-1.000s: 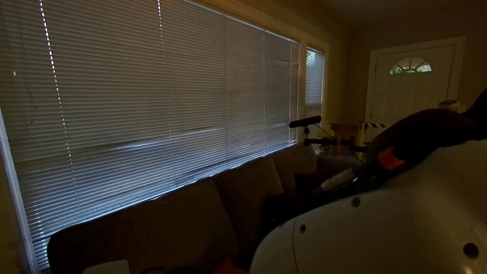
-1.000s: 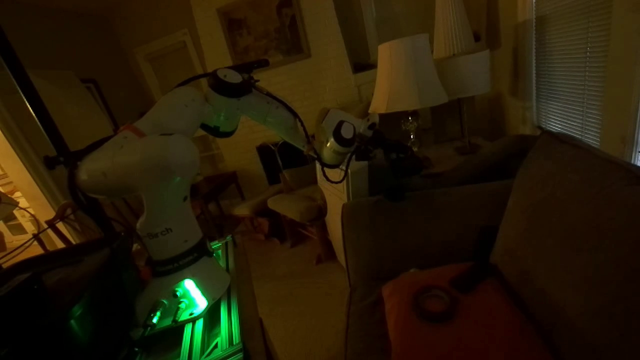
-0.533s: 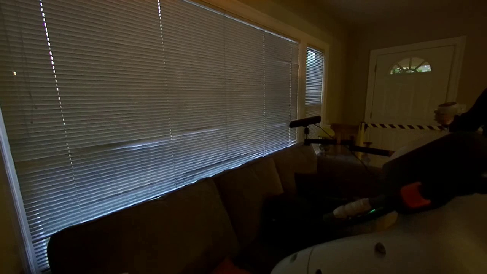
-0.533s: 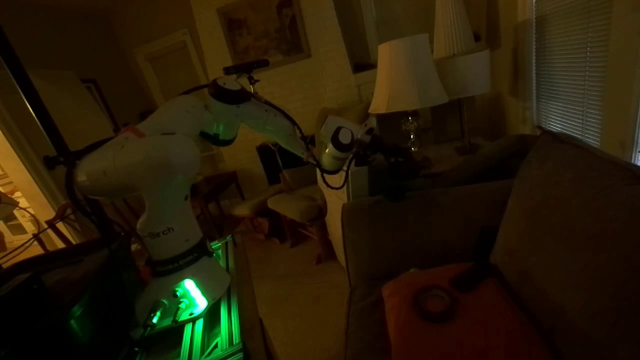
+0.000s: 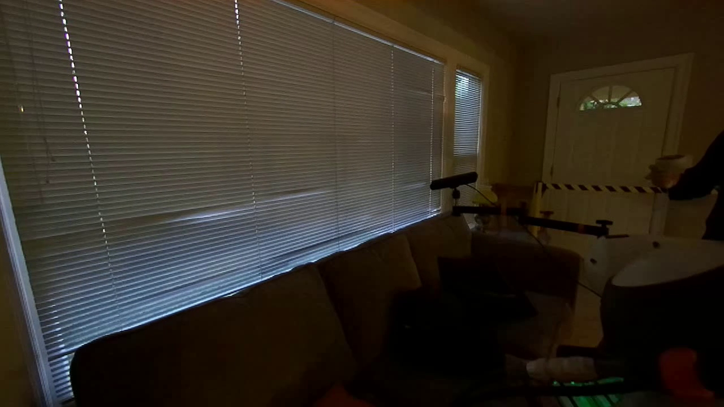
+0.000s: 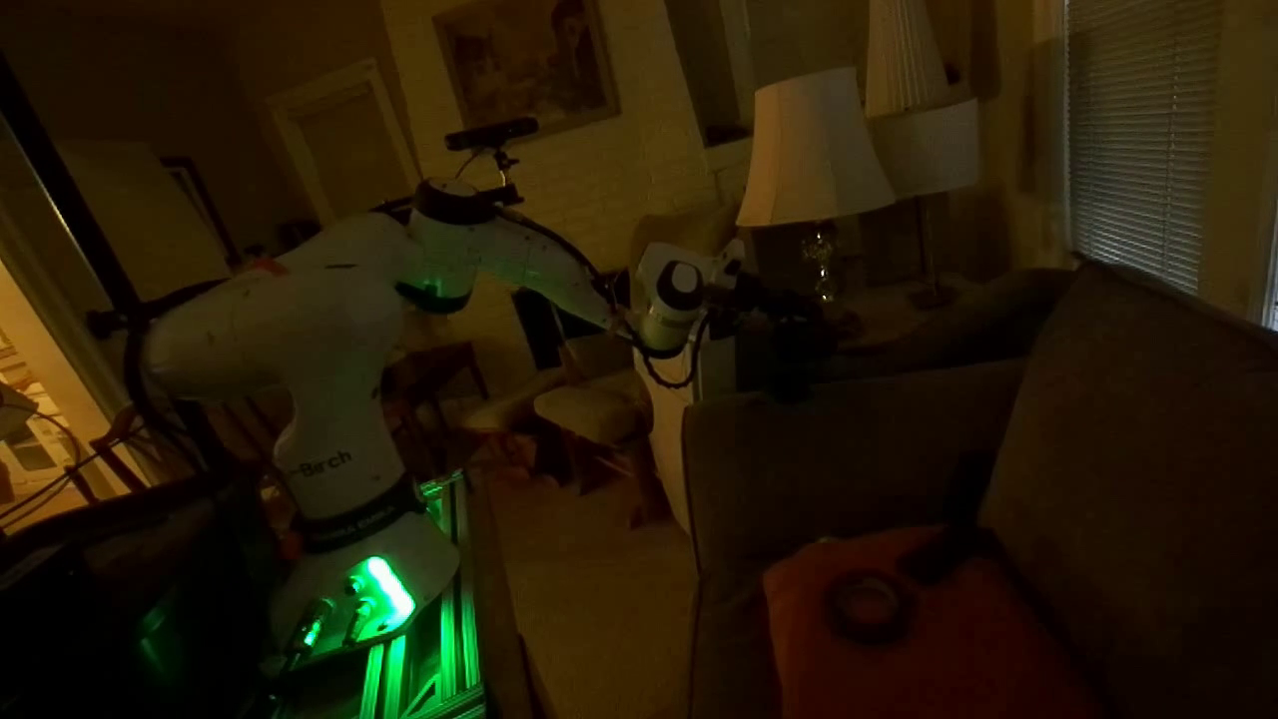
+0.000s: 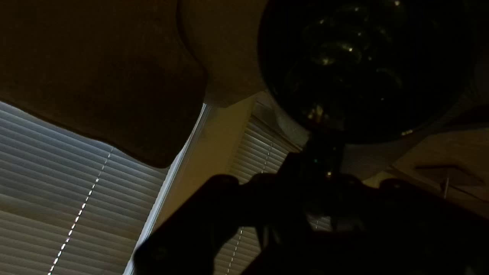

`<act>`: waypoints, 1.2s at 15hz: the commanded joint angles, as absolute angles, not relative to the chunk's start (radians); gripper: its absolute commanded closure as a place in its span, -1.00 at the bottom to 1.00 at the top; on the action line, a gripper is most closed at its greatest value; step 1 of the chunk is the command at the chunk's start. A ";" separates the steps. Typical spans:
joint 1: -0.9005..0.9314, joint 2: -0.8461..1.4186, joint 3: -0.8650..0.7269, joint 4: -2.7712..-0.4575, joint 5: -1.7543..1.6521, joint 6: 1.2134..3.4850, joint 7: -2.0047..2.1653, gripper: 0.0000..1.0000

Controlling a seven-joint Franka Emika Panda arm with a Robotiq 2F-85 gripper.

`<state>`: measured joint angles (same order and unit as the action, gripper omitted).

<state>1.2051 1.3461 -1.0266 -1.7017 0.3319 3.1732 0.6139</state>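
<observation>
Dark round object [image 7: 355, 76]: wrist view, 1 o'clock from gripper [image 7: 324, 152].
Gripper: clenched, seemingly on the object's near edge, presumably for thin purchase.
Ring [image 6: 869, 633]: in an exterior view, 6 o'clock from gripper, on cushion [image 6: 919, 689].

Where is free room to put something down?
Seemingly bare: the orange cloth in front of the dark ring; floor between the robot stand and the sofa. Crowded: behind the ring, where a dark object lies, and around the gripper, apparently holding a dark round thing.
</observation>
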 commanded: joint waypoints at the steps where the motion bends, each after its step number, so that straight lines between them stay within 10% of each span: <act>1: 1.262 1.438 -1.107 -1.697 0.384 3.157 0.663 0.95; 18: 1.366 1.489 -1.241 -1.773 0.169 3.067 0.938 0.95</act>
